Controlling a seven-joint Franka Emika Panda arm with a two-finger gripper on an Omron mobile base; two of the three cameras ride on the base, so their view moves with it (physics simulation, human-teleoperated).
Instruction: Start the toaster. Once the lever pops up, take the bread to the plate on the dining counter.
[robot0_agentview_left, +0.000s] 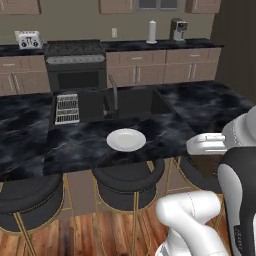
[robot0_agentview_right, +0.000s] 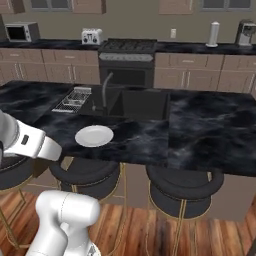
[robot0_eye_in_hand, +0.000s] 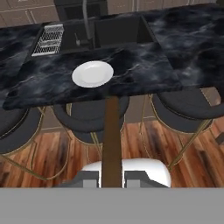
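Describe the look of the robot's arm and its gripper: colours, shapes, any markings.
The arm is made of glossy white, rounded, tube-like segments with dark grey to black joints between them. No cables or clear markings can be made out. In the hand view the gripper shows two small, dark grey, blocky finger tips.

White arm (robot0_agentview_left: 210, 144) low before the base, gripper (robot0_eye_in_hand: 112, 179) clamped edge-on around the bread (robot0_eye_in_hand: 112, 140).

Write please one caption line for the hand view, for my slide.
Gripper shut on the bread, seen edge-on, facing the white plate on the dining counter.
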